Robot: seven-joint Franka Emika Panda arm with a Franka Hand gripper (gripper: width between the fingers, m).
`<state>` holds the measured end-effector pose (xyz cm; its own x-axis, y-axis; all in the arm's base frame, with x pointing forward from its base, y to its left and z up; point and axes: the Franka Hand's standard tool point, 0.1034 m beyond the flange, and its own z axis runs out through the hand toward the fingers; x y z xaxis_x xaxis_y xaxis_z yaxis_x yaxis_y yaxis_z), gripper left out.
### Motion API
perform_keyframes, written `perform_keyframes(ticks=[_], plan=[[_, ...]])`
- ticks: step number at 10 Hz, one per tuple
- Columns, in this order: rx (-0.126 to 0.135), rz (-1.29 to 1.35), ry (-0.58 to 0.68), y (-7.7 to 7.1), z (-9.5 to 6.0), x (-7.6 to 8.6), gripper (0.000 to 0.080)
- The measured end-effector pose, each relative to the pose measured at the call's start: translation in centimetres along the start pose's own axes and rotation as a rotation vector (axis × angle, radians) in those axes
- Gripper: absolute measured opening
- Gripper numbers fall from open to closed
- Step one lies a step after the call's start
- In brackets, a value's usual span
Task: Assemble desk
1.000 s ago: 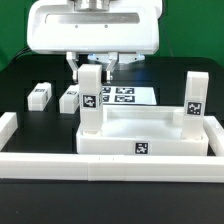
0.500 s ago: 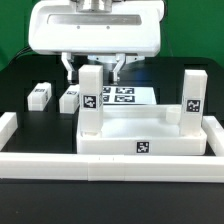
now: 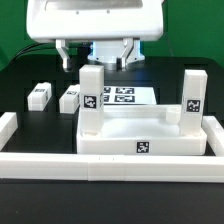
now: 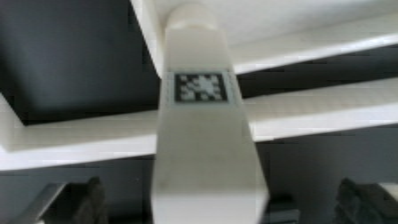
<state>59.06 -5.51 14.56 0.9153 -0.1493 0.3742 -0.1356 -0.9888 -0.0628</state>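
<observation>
The desk's white tray-like tabletop (image 3: 140,140) lies on the black table with a tag on its front edge. Two white square legs stand upright on it, one at the exterior view's left (image 3: 90,95) and one at the right (image 3: 193,95). Two more legs (image 3: 40,95) (image 3: 69,99) lie loose on the table to the left. My gripper (image 3: 95,55) hangs open just above the left upright leg, touching nothing. In the wrist view that tagged leg (image 4: 208,130) rises between my dark fingers (image 4: 71,200), with a gap on each side.
The marker board (image 3: 122,97) lies behind the tabletop. Long white border rails run along the front (image 3: 60,166), the left (image 3: 8,125) and the right (image 3: 214,130) of the work area. A green backdrop stands beyond the table.
My jaws have spread wide and let go of the left upright leg. The gripper has risen above it. The leg stays standing on the tabletop.
</observation>
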Motion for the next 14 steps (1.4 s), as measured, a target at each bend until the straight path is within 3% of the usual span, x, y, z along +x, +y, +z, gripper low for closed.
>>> perform_keyframes(ticks=[5,6,9,10,12,13,14], plan=[[0.013,0.005,-0.042,-0.2,0.4,-0.2,0.0649],[0.027,0.029,-0.117,0.1,1.2,-0.9,0.0649],[0.062,0.043,-0.316,0.9,2.0,-0.6,0.0649],[0.082,0.053,-0.392,0.4,1.9,-0.9,0.0649],[0.067,0.059,-0.379,0.4,2.0,-0.5,0.0649],[0.016,0.046,-0.387,0.1,2.0,-0.5,0.0649],[-0.008,0.036,-0.390,0.1,2.1,-0.6,0.0649]])
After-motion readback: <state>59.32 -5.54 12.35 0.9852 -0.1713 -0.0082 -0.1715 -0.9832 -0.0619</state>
